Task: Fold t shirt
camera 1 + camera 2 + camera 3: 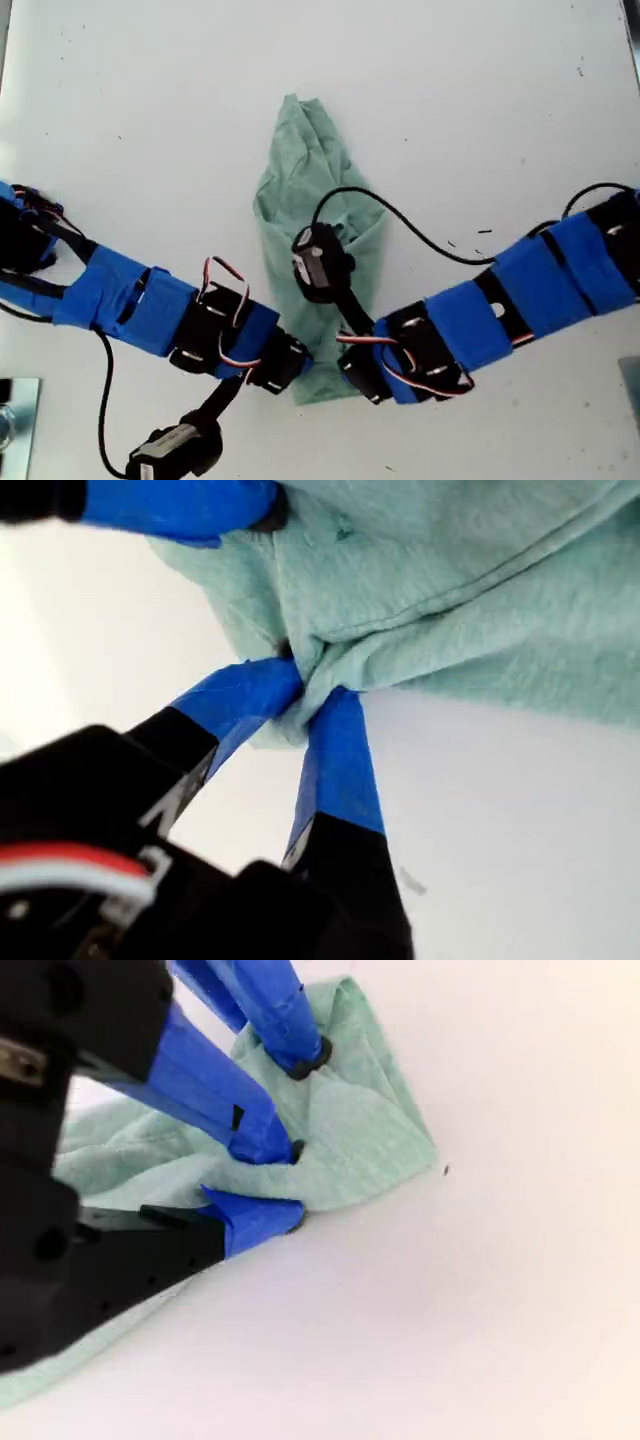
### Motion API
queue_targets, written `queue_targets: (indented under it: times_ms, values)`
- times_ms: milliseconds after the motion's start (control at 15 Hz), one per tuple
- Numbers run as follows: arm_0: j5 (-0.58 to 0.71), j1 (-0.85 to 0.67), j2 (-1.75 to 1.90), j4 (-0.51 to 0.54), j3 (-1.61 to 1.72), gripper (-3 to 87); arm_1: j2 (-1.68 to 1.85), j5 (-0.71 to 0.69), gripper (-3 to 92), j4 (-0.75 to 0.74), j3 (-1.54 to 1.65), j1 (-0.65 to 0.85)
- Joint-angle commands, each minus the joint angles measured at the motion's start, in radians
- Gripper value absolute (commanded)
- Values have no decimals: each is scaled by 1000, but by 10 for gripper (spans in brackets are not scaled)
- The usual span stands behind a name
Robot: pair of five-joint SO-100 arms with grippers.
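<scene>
Shirt half-folded, both grippers pinching its near edge.

Your t shirt (318, 240) lies mid-bench as a narrow strip; my first gripper (312, 692) and my second gripper (272, 1182) clamp its hem, cross-fold remaining.

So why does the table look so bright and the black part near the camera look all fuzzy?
In the exterior view the white table is washed out by strong light, with hardly any shadows. In the first wrist view the black body is blurred because it sits close to the lens, while the t shirt looks sharper. In the second wrist view the table glares too.
</scene>
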Motion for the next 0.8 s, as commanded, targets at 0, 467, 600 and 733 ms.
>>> queue_targets:
  times_ms: [0, 467, 600, 733]
  values:
    - [5, 75, 114, -38, -32, -2, 187, 3, 9, 64, -12, -61]
    - [75, -133, 371, 104, 21, -2, 448, -250, 9, 158, 54, 201]
    - [112, -207, 439, 153, 43, -2, 525, -333, 9, 170, 92, 321]
    - [146, -264, 477, 152, 63, -1, 591, -403, 8, 103, 195, 431]
